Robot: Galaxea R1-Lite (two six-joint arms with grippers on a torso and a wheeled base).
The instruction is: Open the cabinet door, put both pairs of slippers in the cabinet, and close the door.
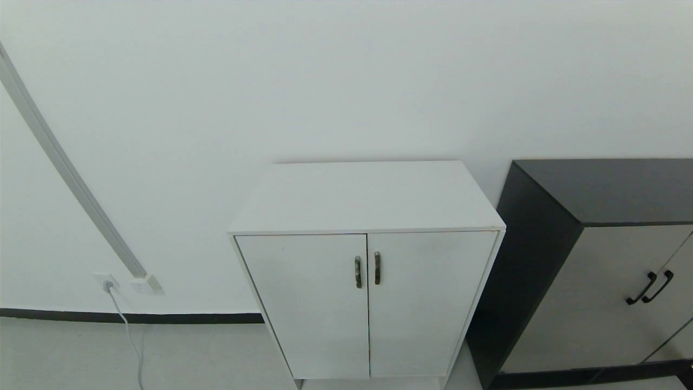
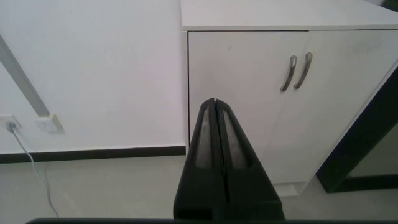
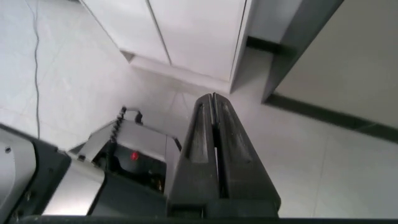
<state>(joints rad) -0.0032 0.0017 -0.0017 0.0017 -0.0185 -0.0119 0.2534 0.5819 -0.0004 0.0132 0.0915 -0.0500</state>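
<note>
- Grippers: left gripper point(image 2: 215, 102) and right gripper point(image 3: 213, 98), each with fingers pressed together, empty.
- Left gripper faces the cabinet point(image 2: 249, 93); right gripper hangs over the floor point(image 3: 329, 168) near its foot.
- Cabinet doors closed, handles point(image 1: 358, 272) side by side at the seam.
- Black cabinet point(image 1: 533, 271) just beside it on the right.
- Cabinet backs against the wall point(image 1: 216, 81); socket point(image 1: 106, 282) to the left.

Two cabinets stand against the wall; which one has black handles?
The dark cabinet on the robot's right carries the black handles. The white cabinet in the middle has metal-coloured handles.
</note>
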